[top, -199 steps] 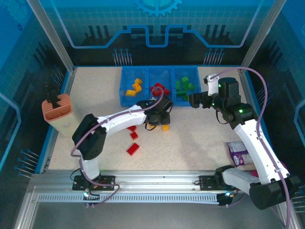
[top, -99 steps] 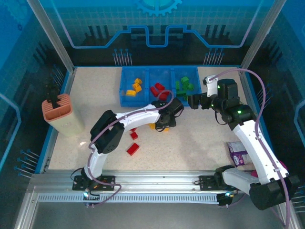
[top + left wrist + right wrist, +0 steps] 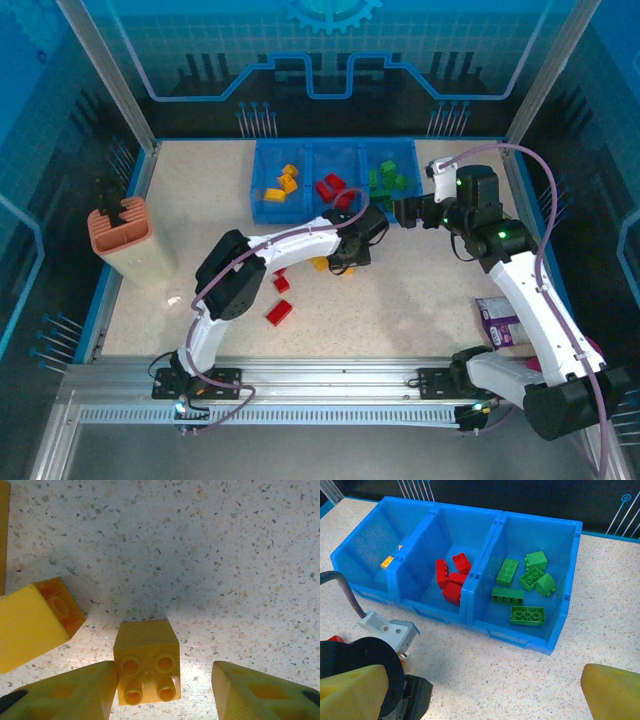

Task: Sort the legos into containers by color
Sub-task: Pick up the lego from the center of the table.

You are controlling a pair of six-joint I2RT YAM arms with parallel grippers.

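Legos are lying sorted in the blue tray: green in the right compartment, red in the middle, yellow-orange in the left. On the worktop, the left gripper is standing released, straddling a yellow brick, with one finger right against it. The right gripper is hovering released and empty near the tray. Red bricks are lying loose on the worktop.

**Brick Count by Colour**

One tray with three compartments. Green bricks: six, all in the tray. Red bricks: three on the table, and about four overlapping ones in the tray. Yellow bricks: at least two on the table, roughly three in the tray. One holder, one packet, two arms.
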